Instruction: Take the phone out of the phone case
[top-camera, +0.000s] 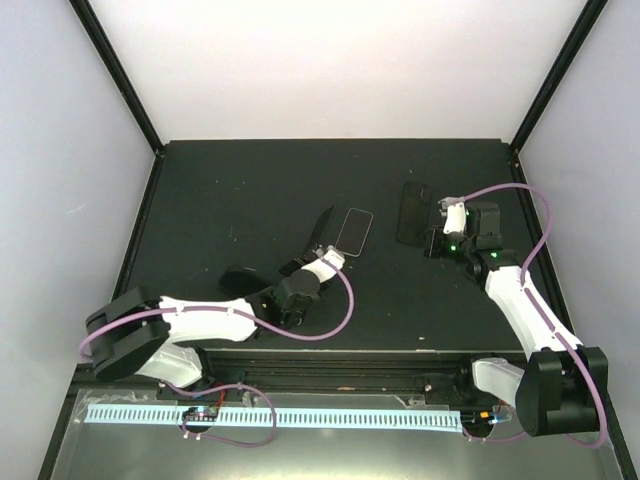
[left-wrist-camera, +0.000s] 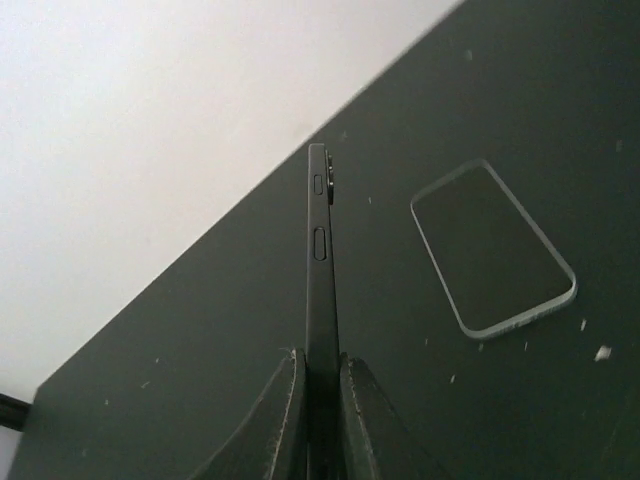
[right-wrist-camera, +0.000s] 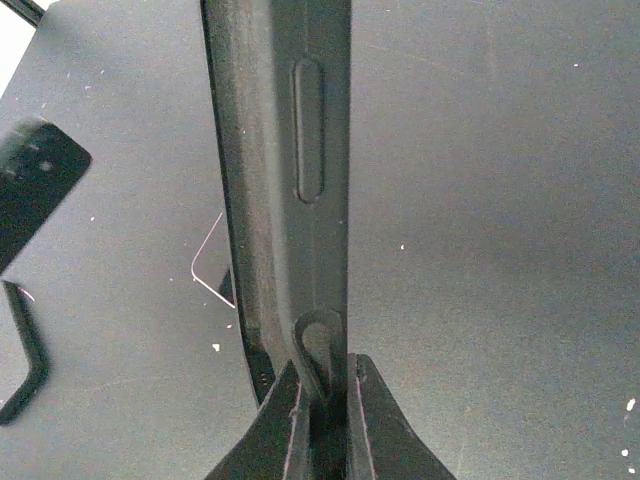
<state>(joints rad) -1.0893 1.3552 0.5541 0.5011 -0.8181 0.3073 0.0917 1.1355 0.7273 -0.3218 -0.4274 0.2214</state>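
Observation:
My left gripper (top-camera: 319, 248) is shut on a thin black phone (top-camera: 321, 226) and holds it edge-on above the table's middle. The left wrist view shows its side buttons and camera bump (left-wrist-camera: 320, 250) between the closed fingers (left-wrist-camera: 287, 400). My right gripper (top-camera: 437, 230) is shut on the rim of an empty black phone case (top-camera: 412, 212) at the right rear. The right wrist view shows the case's inner side and button moulding (right-wrist-camera: 285, 150), with the pinched edge folded between the fingers (right-wrist-camera: 372, 410). Phone and case are apart.
A flat dark rectangle with a pale rim (top-camera: 354, 230) lies on the black table (top-camera: 240, 190) just right of the phone. It also shows in the left wrist view (left-wrist-camera: 492, 250). Black frame posts stand at the table's rear corners. White walls surround it.

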